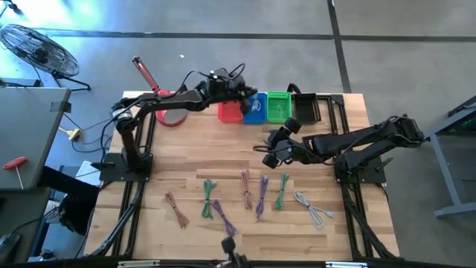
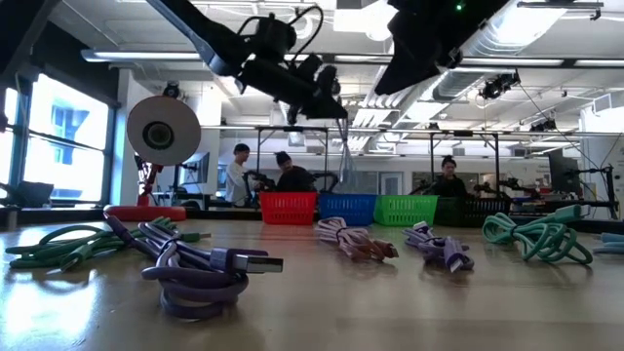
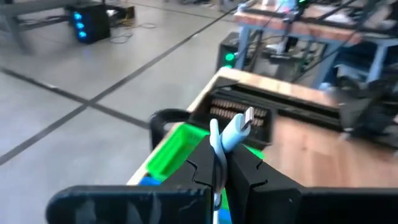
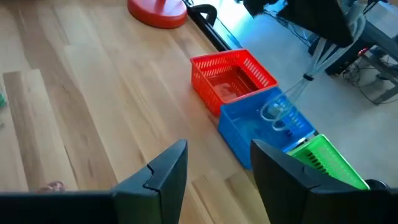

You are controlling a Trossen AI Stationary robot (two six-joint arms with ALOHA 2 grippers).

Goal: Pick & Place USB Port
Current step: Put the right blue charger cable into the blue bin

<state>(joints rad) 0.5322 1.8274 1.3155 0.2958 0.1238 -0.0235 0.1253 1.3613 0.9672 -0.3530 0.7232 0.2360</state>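
The left end effector (image 1: 249, 95) sits near the top middle of the high view, over the row of little baskets, and it is clamped on a pale USB cable (image 3: 231, 130). In the right wrist view the cable hangs down into the blue basket (image 4: 264, 127), so this looks like the drop-off step. The next move is likely to let go of the cable so it falls in the blue basket, and to lift away without snagging it. The red basket (image 1: 230, 112) sits just beside the blue one on its left in the high view, and the green basket (image 1: 279, 106) sits just beside it on the right, so the drop must stay between them. The right end effector (image 4: 214, 168) waits with its fingers apart over the middle of the bench (image 1: 186, 160). More coiled cables (image 1: 256, 195) lie in a row on the bench in the lower part of the high view, still to be picked. A red round stand (image 1: 172, 117) sits at the upper left of the bench.
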